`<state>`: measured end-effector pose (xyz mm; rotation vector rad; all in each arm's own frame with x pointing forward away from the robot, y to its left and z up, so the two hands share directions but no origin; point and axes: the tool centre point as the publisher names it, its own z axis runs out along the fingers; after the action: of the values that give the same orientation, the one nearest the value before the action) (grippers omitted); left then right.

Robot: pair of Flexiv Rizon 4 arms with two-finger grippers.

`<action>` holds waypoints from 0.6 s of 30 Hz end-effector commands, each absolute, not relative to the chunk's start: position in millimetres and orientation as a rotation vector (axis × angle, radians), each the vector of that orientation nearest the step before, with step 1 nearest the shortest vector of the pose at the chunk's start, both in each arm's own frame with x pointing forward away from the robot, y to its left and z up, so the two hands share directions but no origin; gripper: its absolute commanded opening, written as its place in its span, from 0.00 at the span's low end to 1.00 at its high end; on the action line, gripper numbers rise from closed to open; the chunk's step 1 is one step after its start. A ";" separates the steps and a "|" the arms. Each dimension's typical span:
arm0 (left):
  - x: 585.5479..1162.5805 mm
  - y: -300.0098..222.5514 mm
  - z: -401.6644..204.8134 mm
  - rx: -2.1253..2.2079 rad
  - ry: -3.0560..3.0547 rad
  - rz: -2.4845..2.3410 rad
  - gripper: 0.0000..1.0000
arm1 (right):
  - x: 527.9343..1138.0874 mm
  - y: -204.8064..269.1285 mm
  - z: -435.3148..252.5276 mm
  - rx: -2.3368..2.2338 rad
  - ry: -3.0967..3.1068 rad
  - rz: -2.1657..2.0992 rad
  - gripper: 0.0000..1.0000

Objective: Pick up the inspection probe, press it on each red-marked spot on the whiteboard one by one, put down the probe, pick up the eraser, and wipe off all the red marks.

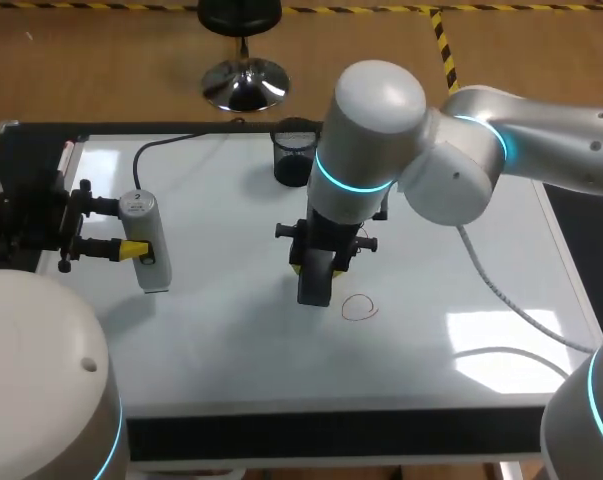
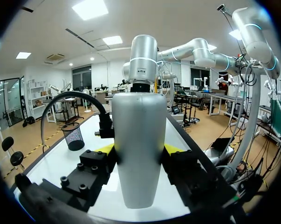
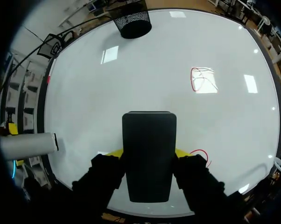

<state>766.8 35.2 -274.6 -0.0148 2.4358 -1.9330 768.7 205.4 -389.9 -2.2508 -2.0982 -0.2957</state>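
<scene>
Eraser point(image 3: 148, 135) clamped in right tool point(image 3: 148, 154), over whiteboard point(image 1: 231, 330), just beside red mark point(image 1: 359, 308); second mark point(image 3: 201, 79) farther ahead. Both marks unwiped. Probe point(image 1: 146, 240) gripped by left tool point(image 1: 121, 228) near whiteboard's left edge, not set down. Wiping judged about to begin.

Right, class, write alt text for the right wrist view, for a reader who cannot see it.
The right gripper holds a black eraser over a whiteboard, with one red mark beside it and a second red mark farther ahead. A mesh cup stands at the board's far edge, and a silver probe shows at one side.
</scene>
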 end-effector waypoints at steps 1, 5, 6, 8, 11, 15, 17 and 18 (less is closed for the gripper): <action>765.4 34.7 -272.1 -0.017 2.436 -1.928 0.00 | 768.3 201.9 -384.7 -2.248 -2.118 -0.287 0.00; 765.4 34.7 -272.1 -0.017 2.436 -1.928 0.00 | 770.5 188.3 -370.8 -2.247 -2.107 -0.278 0.00; 765.4 34.7 -272.1 -0.017 2.436 -1.928 0.00 | 771.2 184.6 -367.3 -2.247 -2.106 -0.277 0.00; 765.4 34.7 -272.1 -0.017 2.436 -1.928 0.00 | 771.9 176.7 -359.8 -2.247 -2.106 -0.282 0.00; 765.4 34.7 -272.1 -0.017 2.436 -1.928 0.00 | 776.4 163.5 -351.4 -2.254 -2.102 -0.287 0.00; 765.4 34.7 -272.1 -0.017 2.436 -1.928 0.00 | 787.3 142.5 -344.5 -2.240 -2.081 -0.269 0.00; 765.4 34.7 -272.1 -0.017 2.436 -1.928 0.00 | 794.8 129.8 -343.3 -2.238 -2.057 -0.252 0.00; 765.4 34.7 -272.1 -0.017 2.436 -1.928 0.00 | 797.4 123.5 -342.6 -2.210 -2.064 -0.238 0.00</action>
<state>766.8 35.2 -274.6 -0.0148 2.4358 -1.9330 790.6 152.7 -350.9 -2.2676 -2.0758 -0.2338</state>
